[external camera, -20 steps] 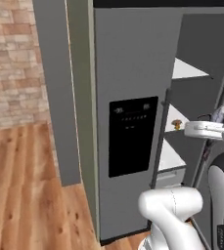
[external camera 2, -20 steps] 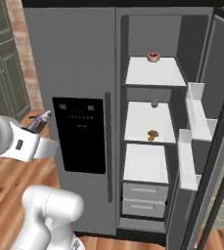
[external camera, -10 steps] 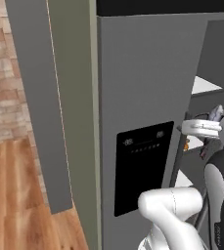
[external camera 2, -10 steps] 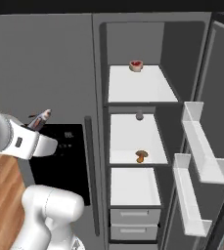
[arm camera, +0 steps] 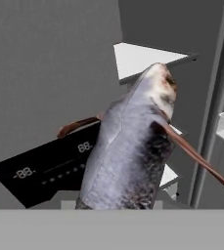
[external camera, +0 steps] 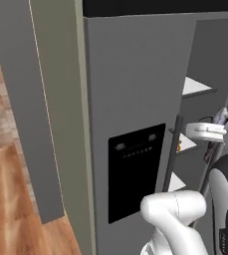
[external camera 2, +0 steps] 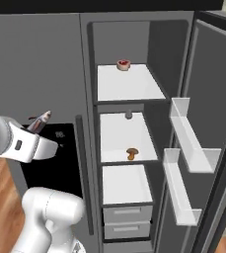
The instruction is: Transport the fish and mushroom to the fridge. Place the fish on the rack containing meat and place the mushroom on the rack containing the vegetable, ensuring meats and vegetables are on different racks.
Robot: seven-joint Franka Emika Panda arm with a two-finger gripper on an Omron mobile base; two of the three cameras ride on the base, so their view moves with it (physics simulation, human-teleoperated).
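Carrying the fish (arm camera: 133, 146), the gripper (external camera 2: 41, 120) grips it by the middle, its head pointing ahead; it hangs in front of the fridge's (external camera 2: 35, 74) closed door, left of the open compartment. Meat (external camera 2: 123, 64) lies on the top shelf (external camera 2: 129, 86); the mushroom (external camera 2: 131, 153) sits on the middle shelf beside a small grey item, probably the vegetable. Best to swing right past the door edge, lift to top-shelf height, reach well in, then let go beside the meat.

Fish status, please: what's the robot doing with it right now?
Hand shut on fish. Fridge open, meat on top shelf, mushroom on middle shelf. Closed left door beside the hand.
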